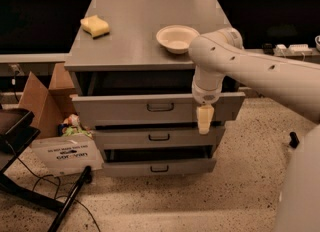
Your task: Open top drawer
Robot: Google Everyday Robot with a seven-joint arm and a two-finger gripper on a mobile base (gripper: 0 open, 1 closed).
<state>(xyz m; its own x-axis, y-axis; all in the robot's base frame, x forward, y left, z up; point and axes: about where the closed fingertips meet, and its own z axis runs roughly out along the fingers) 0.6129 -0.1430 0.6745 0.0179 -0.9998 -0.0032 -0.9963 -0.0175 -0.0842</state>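
Note:
The top drawer [125, 109] is a wide grey metal front with a small black loop handle [160, 107] at its centre. It stands pulled out from the grey cabinet [135, 36], with a dark gap above it. My gripper [204, 120] hangs down in front of the drawer's right part, its cream fingers pointing at the floor, to the right of the handle and apart from it. My white arm reaches in from the right.
Two shorter grey drawers [159, 137] [159, 168] sit below, also slightly out. On the cabinet top lie a yellow sponge [95, 25] and a white bowl [176, 38]. A cardboard box [42, 101] with a white printed side and a black stand [30, 186] are at the left.

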